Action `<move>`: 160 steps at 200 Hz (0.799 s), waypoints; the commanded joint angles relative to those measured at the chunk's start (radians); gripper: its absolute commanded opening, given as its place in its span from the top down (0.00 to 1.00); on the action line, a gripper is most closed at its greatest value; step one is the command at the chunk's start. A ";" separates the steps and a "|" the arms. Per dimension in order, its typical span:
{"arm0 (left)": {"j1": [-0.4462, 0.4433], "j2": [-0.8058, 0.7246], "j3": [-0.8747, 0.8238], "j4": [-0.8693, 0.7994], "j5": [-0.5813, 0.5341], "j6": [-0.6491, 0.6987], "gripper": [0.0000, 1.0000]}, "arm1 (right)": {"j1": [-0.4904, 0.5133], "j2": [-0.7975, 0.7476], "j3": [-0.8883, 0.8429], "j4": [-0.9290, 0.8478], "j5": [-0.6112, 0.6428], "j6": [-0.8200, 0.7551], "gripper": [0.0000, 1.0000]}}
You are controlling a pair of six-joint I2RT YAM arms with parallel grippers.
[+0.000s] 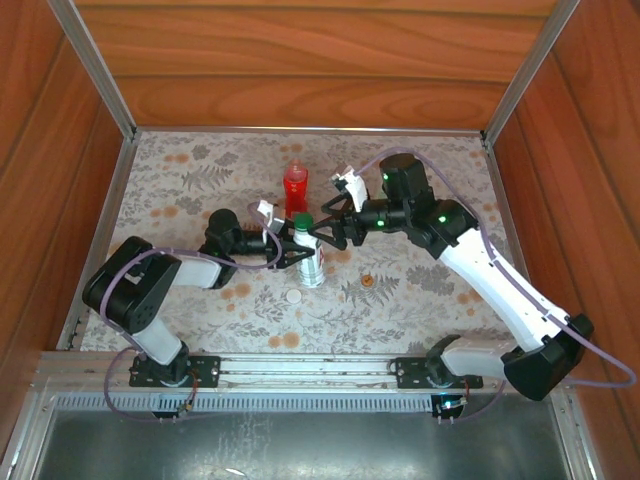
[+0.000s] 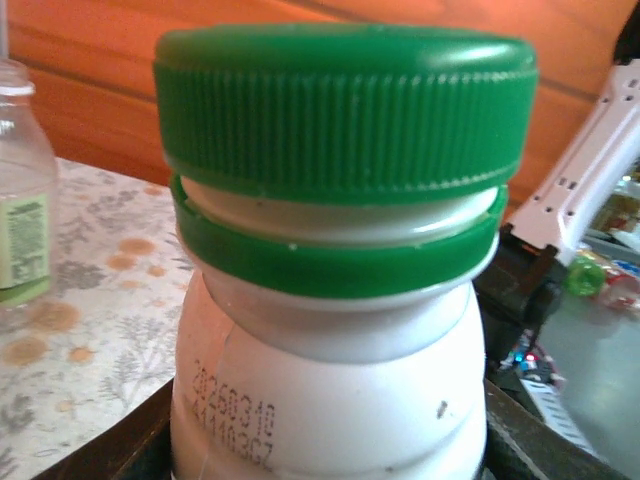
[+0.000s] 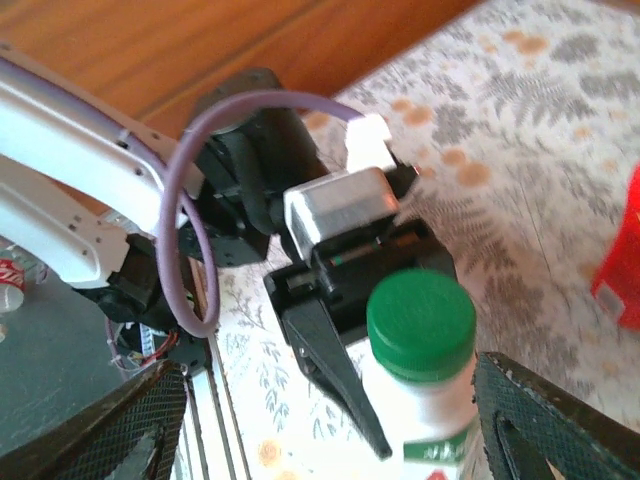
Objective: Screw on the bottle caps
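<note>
My left gripper (image 1: 297, 250) (image 2: 330, 462) is shut on the white body of a bottle (image 1: 310, 268) (image 2: 330, 400) (image 3: 425, 425) that is held up above the patterned cloth. A dark green cap (image 1: 303, 221) (image 2: 345, 105) (image 3: 420, 320) sits on its neck, with a narrow gap above the green ring. My right gripper (image 1: 322, 226) (image 3: 330, 415) is open, its fingers (image 3: 560, 420) wide apart on either side of the cap and not touching it. The red bottle (image 1: 296, 188) (image 3: 620, 265) stands just behind. A white cap (image 1: 293, 296) lies loose on the cloth in front.
A clear bottle with a pale green label (image 2: 20, 200) stands at the left edge of the left wrist view. A small orange round thing (image 1: 368, 281) lies right of the white cap. Wooden walls (image 1: 320, 90) enclose the cloth, and a metal rail (image 1: 300, 365) runs along the near edge.
</note>
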State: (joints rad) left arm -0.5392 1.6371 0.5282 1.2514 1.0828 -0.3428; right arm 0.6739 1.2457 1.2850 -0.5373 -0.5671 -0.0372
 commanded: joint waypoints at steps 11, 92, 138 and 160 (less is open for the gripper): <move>-0.019 -0.041 0.015 -0.020 0.091 -0.044 0.45 | -0.007 0.073 0.073 -0.038 -0.126 -0.144 0.19; -0.029 -0.078 0.015 -0.039 0.110 -0.033 0.45 | -0.007 0.203 0.132 -0.099 -0.161 -0.204 0.26; -0.029 -0.085 0.016 -0.052 0.116 -0.027 0.45 | -0.007 0.225 0.135 -0.103 -0.168 -0.207 0.44; -0.029 -0.084 0.019 -0.055 0.117 -0.027 0.46 | -0.008 0.234 0.138 -0.112 -0.168 -0.208 0.51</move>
State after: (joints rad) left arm -0.5632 1.5757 0.5285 1.1965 1.1732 -0.3744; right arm 0.6724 1.4628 1.3949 -0.6296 -0.7036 -0.2317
